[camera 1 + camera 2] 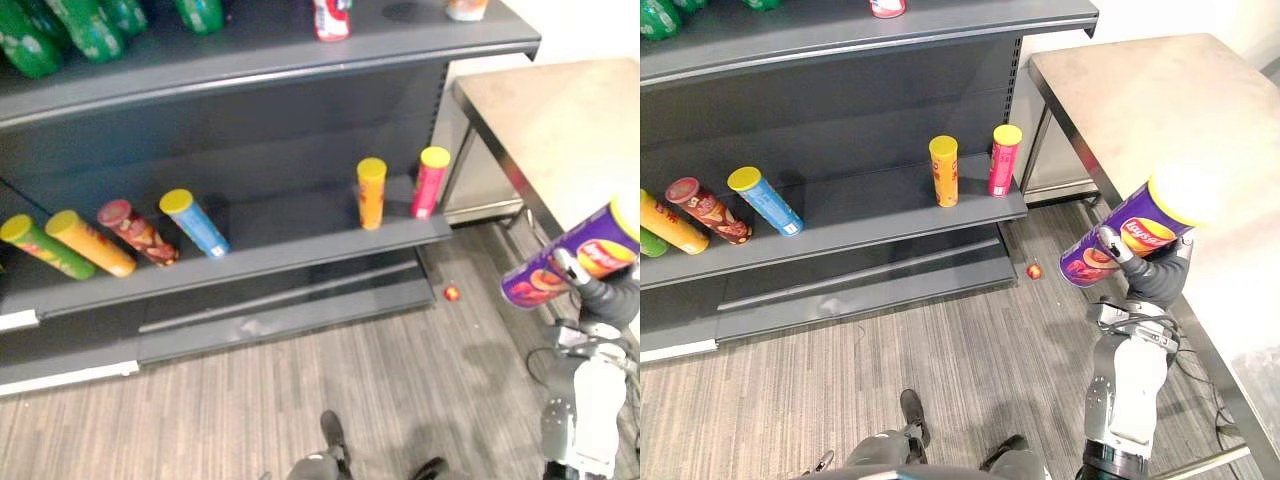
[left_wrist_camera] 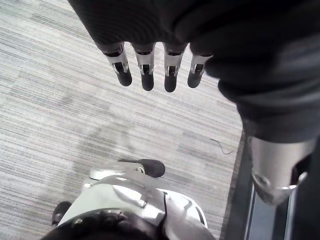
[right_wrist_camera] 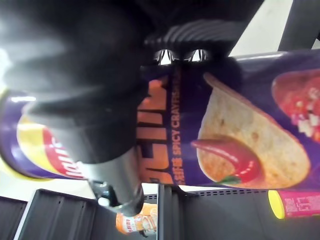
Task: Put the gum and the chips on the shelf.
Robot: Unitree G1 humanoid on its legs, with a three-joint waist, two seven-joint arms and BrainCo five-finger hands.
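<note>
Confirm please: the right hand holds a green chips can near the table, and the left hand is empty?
The colour is wrong: the chips can in the right hand is purple, not green, as the right eye view shows. It is near the table; the left hand is empty.

Upper left, green bottles (image 1: 90, 30): tops cut off by the frame edge; top centre, red can (image 1: 332, 18) likewise. On the floor (image 1: 250, 400), small red item (image 1: 451, 292): too small to tell what. At right, purple can (image 1: 1120, 240): lid blurred bright, right hand's fingers hidden behind it.
</note>
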